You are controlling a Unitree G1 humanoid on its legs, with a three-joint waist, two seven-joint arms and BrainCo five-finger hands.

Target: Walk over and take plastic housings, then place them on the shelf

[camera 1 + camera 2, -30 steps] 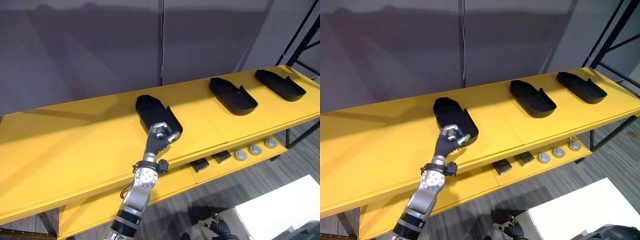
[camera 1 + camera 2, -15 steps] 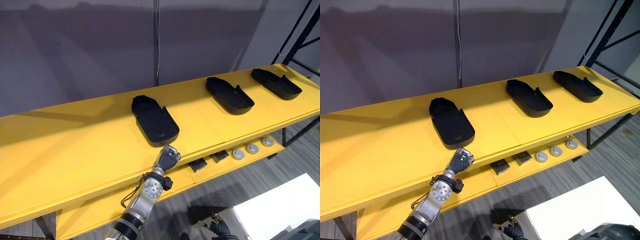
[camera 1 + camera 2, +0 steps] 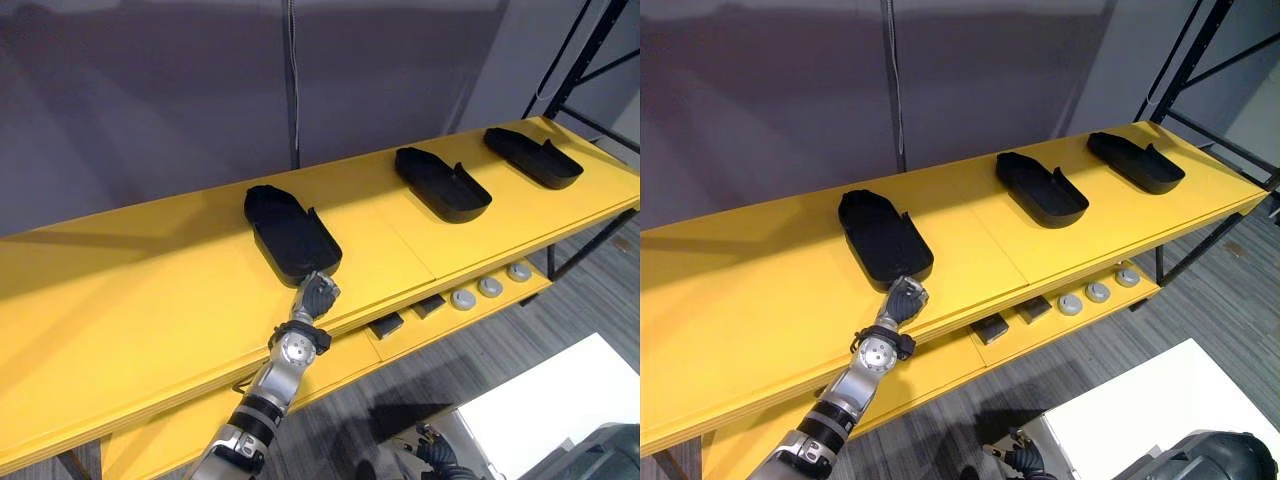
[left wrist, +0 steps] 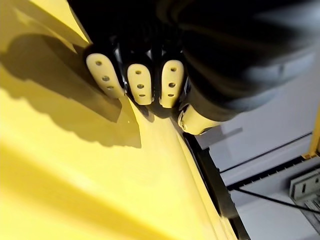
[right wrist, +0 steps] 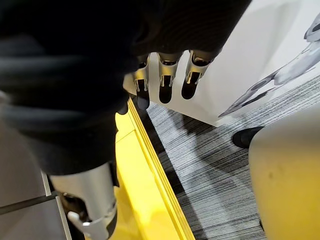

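Three black plastic housings lie in a row on the yellow shelf (image 3: 130, 300): one in the middle (image 3: 290, 235), a second further right (image 3: 440, 183) and a third at the far right (image 3: 532, 157). My left hand (image 3: 318, 292) is at the shelf's front edge, right at the near end of the middle housing. In the left wrist view its fingers (image 4: 139, 85) are curled over the bare yellow board and hold nothing. My right hand hangs low beside the shelf's edge over the carpet, its fingers (image 5: 166, 75) straight and empty.
A lower yellow shelf carries round grey parts (image 3: 490, 287) and small black boxes (image 3: 385, 325). A white table (image 3: 545, 395) stands at the lower right. A black rack upright (image 3: 590, 40) rises at the shelf's right end. A grey wall runs behind.
My left hand came off the middle housing, drew back to the shelf's front edge, then moved in again to the housing's near end. The camera has shifted, so the whole scene sits further left.
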